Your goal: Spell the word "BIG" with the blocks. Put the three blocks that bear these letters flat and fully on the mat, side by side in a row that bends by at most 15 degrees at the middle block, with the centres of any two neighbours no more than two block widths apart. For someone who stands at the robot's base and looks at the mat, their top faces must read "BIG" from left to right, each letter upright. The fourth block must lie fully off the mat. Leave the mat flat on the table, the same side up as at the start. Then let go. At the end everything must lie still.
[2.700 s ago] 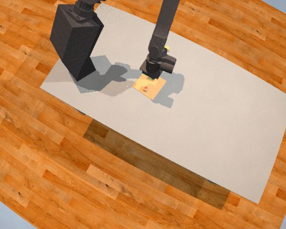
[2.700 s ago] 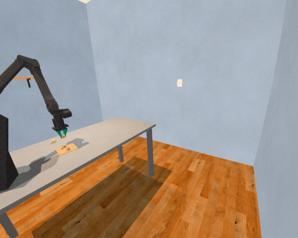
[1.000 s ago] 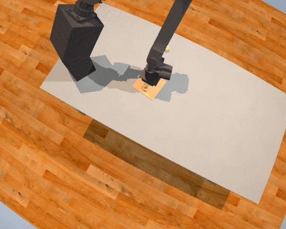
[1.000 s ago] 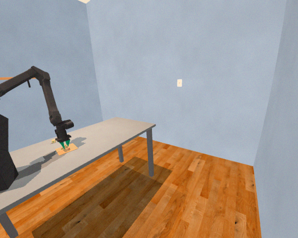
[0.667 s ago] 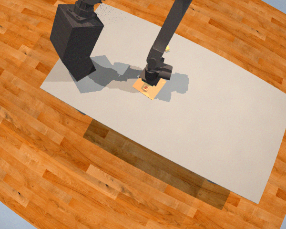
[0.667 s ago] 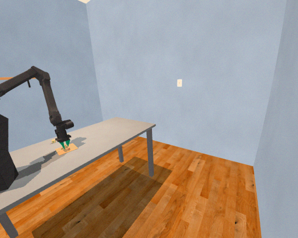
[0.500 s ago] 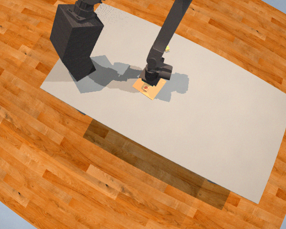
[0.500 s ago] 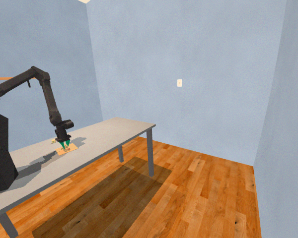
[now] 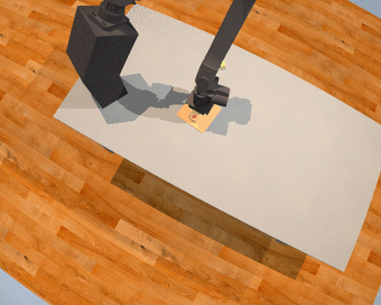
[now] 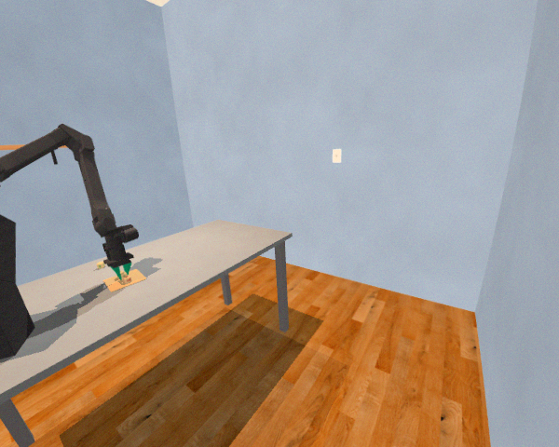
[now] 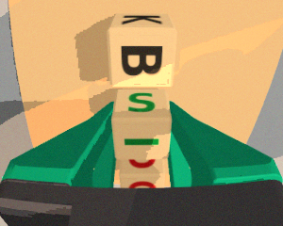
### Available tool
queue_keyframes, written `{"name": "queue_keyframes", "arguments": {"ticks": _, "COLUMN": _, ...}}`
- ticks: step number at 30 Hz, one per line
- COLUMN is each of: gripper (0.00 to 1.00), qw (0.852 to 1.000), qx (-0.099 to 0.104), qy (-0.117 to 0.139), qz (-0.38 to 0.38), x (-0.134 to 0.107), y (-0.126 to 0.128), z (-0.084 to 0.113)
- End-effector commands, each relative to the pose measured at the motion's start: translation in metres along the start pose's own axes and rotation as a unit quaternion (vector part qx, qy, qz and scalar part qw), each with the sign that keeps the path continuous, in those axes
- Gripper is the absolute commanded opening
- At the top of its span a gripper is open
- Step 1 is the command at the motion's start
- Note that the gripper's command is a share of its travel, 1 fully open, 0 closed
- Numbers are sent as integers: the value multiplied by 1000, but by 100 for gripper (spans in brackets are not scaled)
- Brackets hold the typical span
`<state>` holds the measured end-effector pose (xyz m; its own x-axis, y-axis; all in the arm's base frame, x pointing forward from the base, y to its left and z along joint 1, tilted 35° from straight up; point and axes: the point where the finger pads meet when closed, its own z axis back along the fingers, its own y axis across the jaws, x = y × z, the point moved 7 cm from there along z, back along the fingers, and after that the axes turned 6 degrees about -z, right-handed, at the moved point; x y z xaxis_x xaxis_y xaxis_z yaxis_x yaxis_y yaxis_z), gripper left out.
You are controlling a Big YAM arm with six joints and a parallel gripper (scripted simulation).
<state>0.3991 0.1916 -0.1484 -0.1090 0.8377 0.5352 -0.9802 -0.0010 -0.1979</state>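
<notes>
Placing step: claw [image 9: 200, 111] [image 10: 123, 275] [image 11: 141, 111] is clamping the I block [image 10: 123, 278] [image 11: 141, 137] between B block [image 11: 141, 56] and G block [image 9: 193, 117] [image 10: 128, 279] [image 11: 141, 173], over the mat [image 9: 212, 119] [image 10: 138, 276] [image 11: 217, 28]. Spare block [image 9: 223, 64] [image 10: 100, 264] is lying off it. Next likely needs seating, gentle release, straight lift without nudging neighbours.

A pale switch plate [image 10: 336, 155] sits on 1 blue wall [image 10: 390, 120].

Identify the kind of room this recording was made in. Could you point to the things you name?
Probably a robot test room or lab: a black robot arm [image 9: 224, 35] [image 10: 92, 184] works at a long grey table [image 9: 299, 157] [image 10: 212, 240], on a wood-plank floor [image 9: 95, 210] [image 10: 415, 356], between plain blue walls [image 10: 390, 96].
</notes>
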Motion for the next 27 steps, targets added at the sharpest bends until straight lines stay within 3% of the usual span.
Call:
{"name": "queue_keyframes", "arguments": {"ticks": 1, "gripper": 20, "qw": 1000, "qx": -7, "qy": 1, "qz": -6, "x": -7, "y": -7, "z": 5}}
{"name": "queue_keyframes", "arguments": {"ticks": 27, "gripper": 20, "qw": 1000, "qx": -2, "qy": 2, "qz": -7, "x": -9, "y": -3, "z": 3}}
